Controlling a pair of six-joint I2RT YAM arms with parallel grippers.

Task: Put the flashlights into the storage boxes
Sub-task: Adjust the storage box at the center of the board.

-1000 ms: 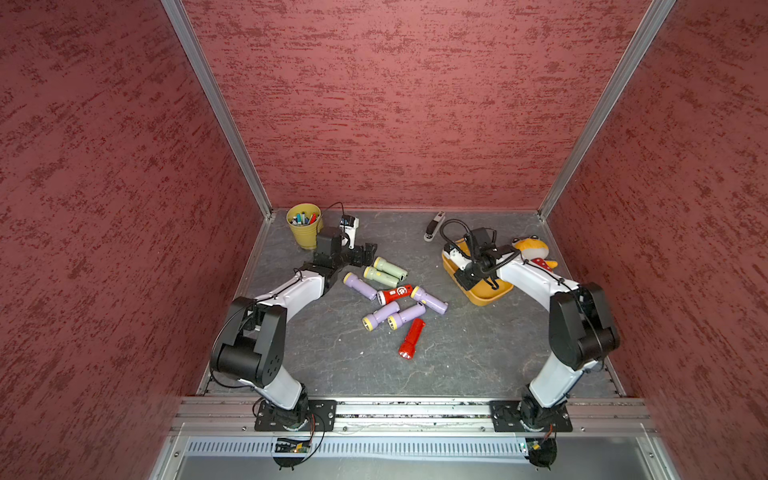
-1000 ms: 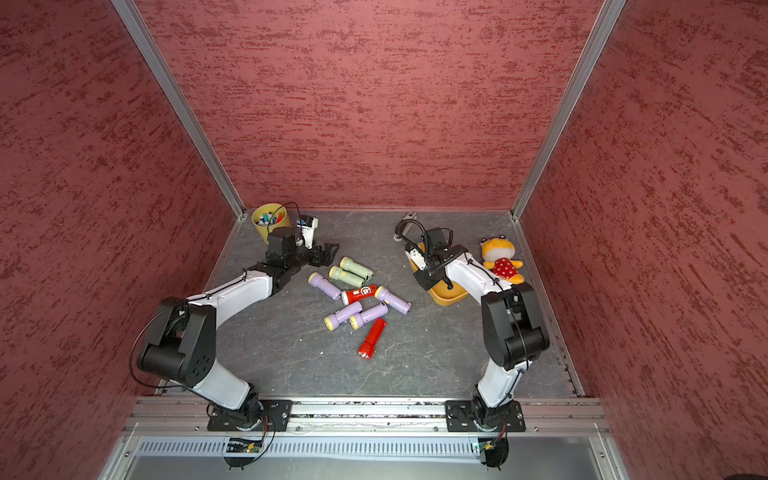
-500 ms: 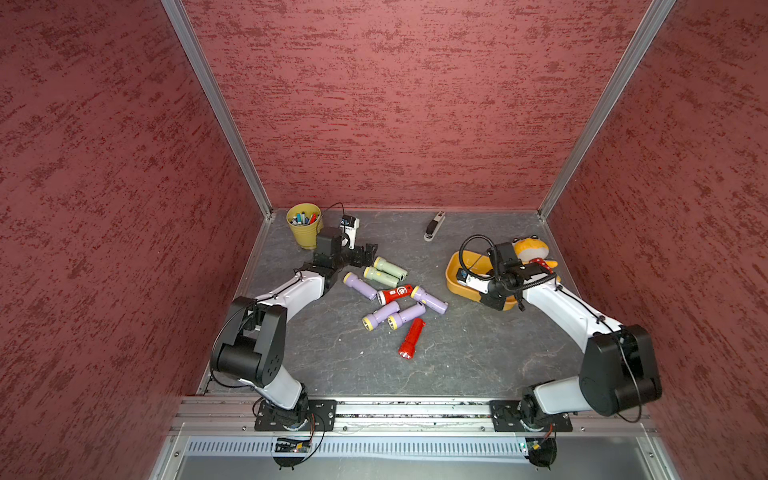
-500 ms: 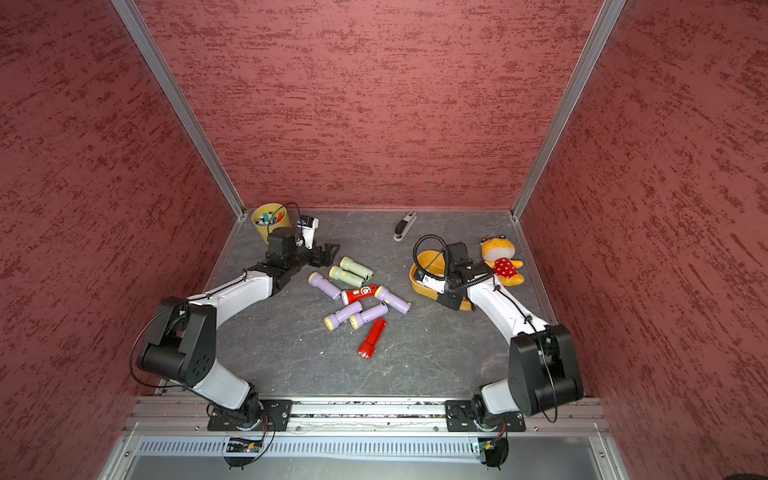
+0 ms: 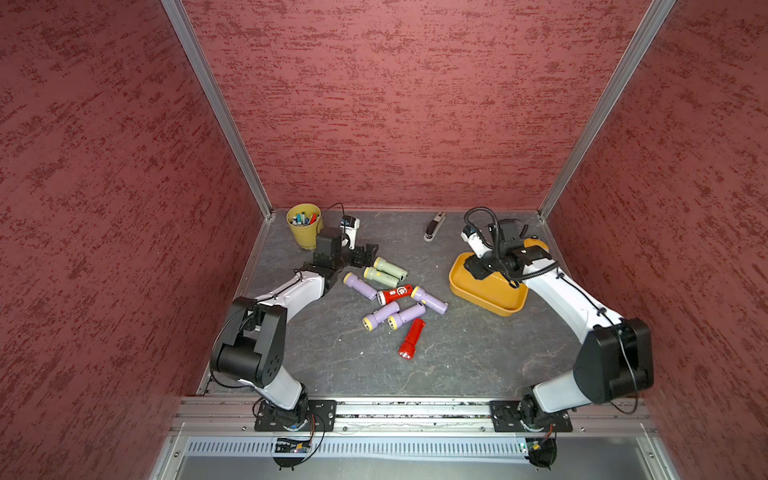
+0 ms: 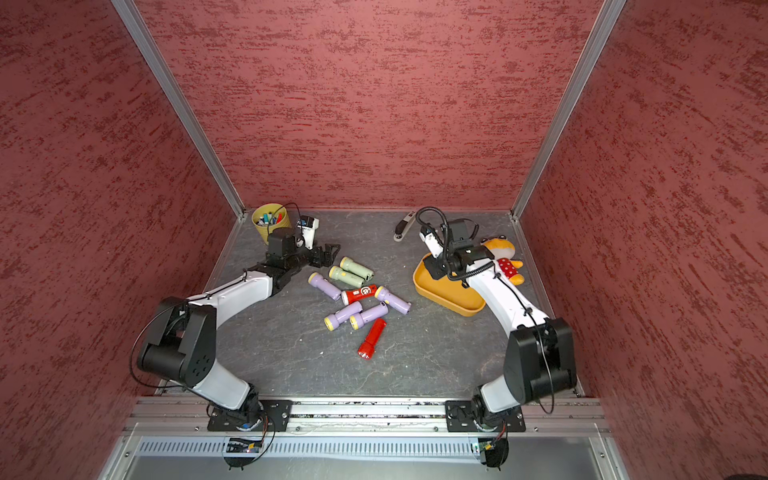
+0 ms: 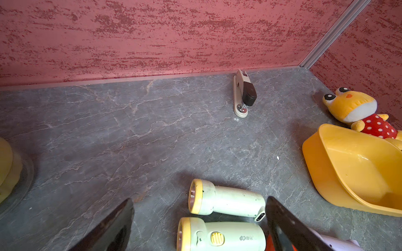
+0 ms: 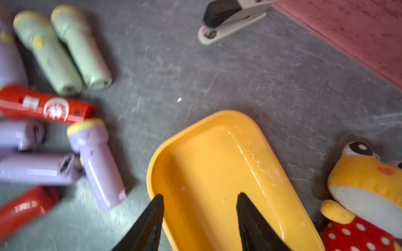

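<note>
Left gripper (image 5: 366, 254): we see it released, pale green flashlights (image 7: 226, 204) just ahead.
Right gripper (image 8: 200, 195): released, tub (image 8: 217, 115) directly beneath.

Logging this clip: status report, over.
Left gripper open by green flashlights. Right gripper open, empty, above tub. Tub empty; all eight flashlights on table. Plush toy beside tub, not blocking.

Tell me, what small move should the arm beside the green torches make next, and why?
Probably ease the left gripper forward and down around the pale green flashlight just ahead of it, then close. Its jaws stand wide open with nothing held, that flashlight lies in line with the gap between them, and the orange tub holds no flashlight yet.
</note>
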